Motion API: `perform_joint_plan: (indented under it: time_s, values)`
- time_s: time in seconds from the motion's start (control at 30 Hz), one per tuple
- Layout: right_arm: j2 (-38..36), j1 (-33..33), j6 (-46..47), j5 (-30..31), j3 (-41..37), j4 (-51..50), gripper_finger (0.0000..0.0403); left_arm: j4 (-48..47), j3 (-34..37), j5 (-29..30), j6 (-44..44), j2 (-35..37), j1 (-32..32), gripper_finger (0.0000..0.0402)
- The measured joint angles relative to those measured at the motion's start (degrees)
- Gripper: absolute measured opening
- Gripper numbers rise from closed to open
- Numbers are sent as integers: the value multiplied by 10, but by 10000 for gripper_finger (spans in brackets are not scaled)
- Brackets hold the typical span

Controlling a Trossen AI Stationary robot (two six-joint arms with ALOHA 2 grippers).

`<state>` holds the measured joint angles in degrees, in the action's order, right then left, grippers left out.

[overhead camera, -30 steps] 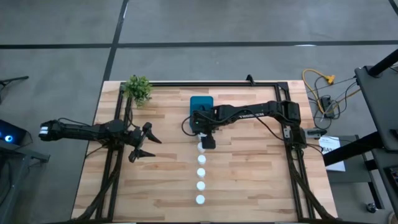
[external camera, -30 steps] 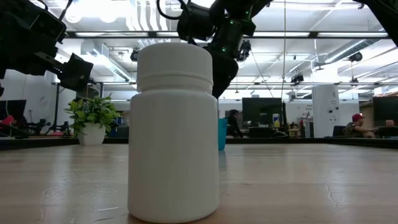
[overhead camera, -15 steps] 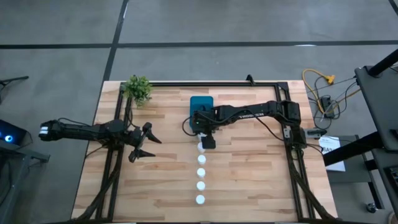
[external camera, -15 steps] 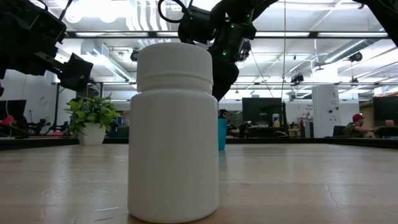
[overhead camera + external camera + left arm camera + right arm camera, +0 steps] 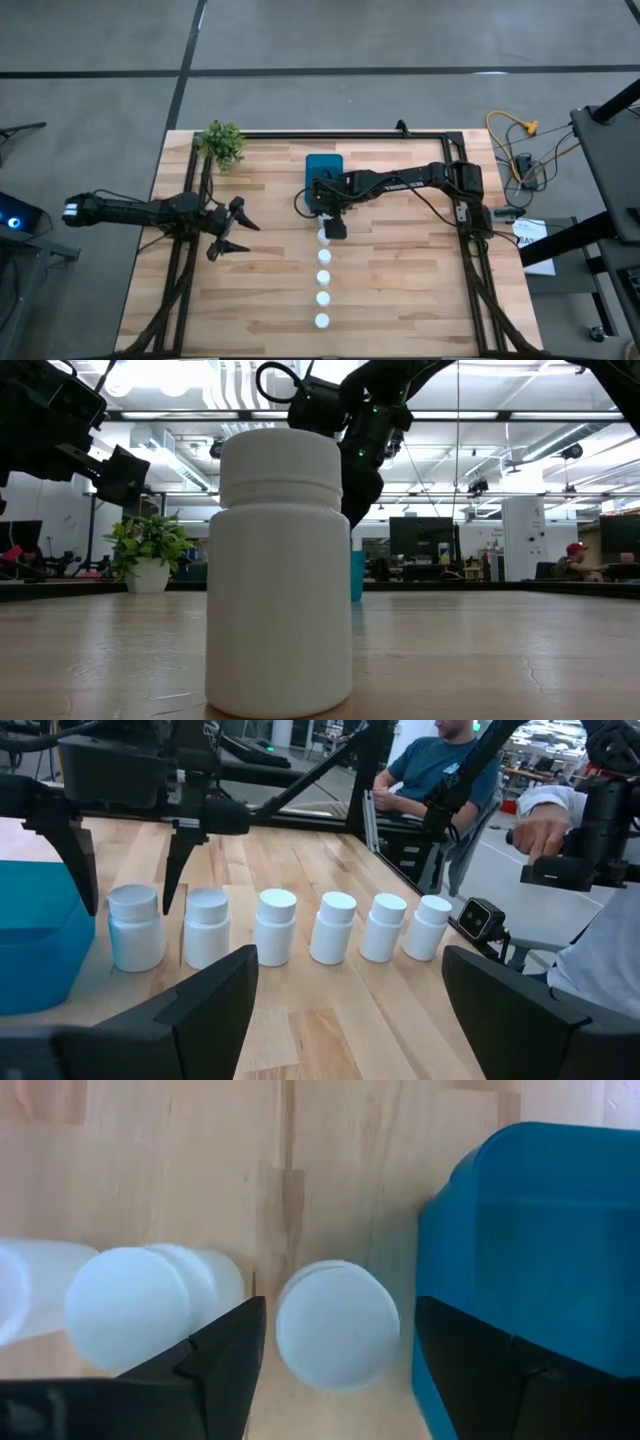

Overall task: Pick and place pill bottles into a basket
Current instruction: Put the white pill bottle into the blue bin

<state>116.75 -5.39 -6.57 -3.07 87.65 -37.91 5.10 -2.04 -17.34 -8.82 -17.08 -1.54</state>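
Several white pill bottles (image 5: 275, 925) stand upright in a row on the wooden table, running from the teal basket (image 5: 323, 166) toward the near edge. My right gripper (image 5: 338, 1370) points steeply down, open. Its fingers stand on either side of the cap of the bottle nearest the basket (image 5: 133, 925) (image 5: 338, 1323), with a gap on both sides. In the low view the nearest bottle (image 5: 278, 575) hides most of the row, and the right gripper (image 5: 355, 470) shows behind it. My left gripper (image 5: 228, 230) waits open over the table's left part.
A small green plant (image 5: 221, 143) in a white pot stands at the far left corner. The basket's wall (image 5: 540, 1250) is close beside the right gripper's far finger. Bare wood lies left and right of the bottle row. People sit in the room beyond the table.
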Motion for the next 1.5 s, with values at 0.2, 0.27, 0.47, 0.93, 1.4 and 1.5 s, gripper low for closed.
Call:
perform_joint_plan:
  time_s: [0.2,0.27,0.47,0.93,1.4,1.5]
  values:
    - [0,0,1,-3,-3,10,246,0,0,0,0,0,0,299]
    - [0,0,1,-4,-3,13,244,0,0,0,0,0,0,299]
    - [0,0,4,-5,-4,13,238,0,0,0,0,0,0,299]
    - [0,0,10,-19,-7,15,226,1,0,0,0,0,0,299]
    - [-3,0,10,-21,-19,17,146,5,0,0,0,-1,0,299]
    - [-3,0,14,-21,-18,15,146,5,0,0,0,-1,0,299]
